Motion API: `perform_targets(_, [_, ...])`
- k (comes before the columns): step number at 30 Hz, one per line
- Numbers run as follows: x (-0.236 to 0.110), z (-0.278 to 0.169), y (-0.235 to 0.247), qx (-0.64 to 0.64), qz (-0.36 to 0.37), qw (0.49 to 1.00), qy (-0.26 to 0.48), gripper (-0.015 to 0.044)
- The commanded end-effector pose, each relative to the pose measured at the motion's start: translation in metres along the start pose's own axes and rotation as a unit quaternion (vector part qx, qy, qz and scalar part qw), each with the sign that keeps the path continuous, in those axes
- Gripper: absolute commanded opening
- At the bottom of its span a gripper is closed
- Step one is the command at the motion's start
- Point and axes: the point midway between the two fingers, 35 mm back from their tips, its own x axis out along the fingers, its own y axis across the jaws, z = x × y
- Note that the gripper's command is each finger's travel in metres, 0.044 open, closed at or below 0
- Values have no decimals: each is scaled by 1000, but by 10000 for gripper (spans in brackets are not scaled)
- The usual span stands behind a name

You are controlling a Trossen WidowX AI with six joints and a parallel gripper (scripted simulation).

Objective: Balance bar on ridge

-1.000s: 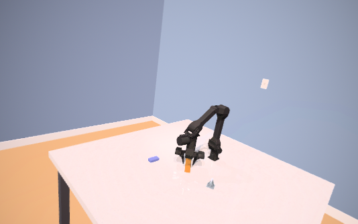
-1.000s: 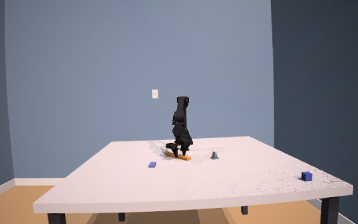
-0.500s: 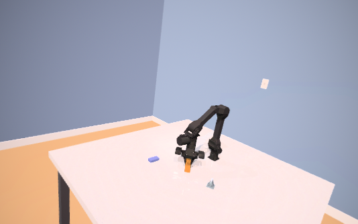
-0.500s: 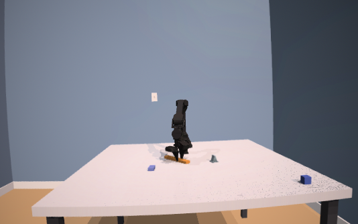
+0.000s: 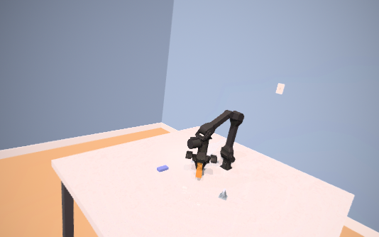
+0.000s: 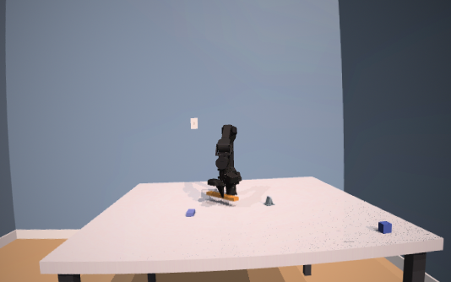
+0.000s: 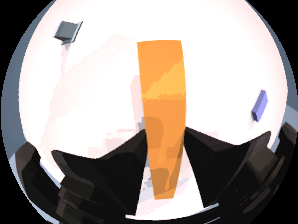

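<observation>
The orange bar (image 5: 199, 172) (image 6: 232, 197) (image 7: 162, 65) is between the fingers of my gripper (image 5: 199, 166) (image 6: 222, 195) (image 7: 164, 132), which is shut on it. In the wrist view the fingers touch both long sides of the bar. The bar is a little above the table (image 5: 124, 202) (image 6: 169, 245), with its shadow apart below it in the exterior view. The small grey ridge (image 5: 223, 195) (image 6: 268, 202) (image 7: 67, 31) stands on the table apart from the bar, to the right of the gripper in the top and exterior views and at the upper left in the wrist view.
A light blue-violet block (image 5: 162, 168) (image 6: 190, 213) (image 7: 259, 106) lies left of the gripper in the top and exterior views. A dark blue cube (image 6: 384, 227) sits near the table's right edge in the exterior view. The arm's base stands behind the gripper.
</observation>
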Motion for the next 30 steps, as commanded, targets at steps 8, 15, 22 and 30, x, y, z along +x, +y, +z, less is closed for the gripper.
perform_targets(8, [-31, 0, 0, -2, 0, 1000, -2, 0])
perform_targets(15, [-50, -1, 2, -2, 0, 1000, -2, 0])
perform_targets(22, [-59, 2, 4, -15, 0, 1000, -2, 0])
perform_targets(30, [-62, 26, 9, -85, 0, 996, -3, 0])
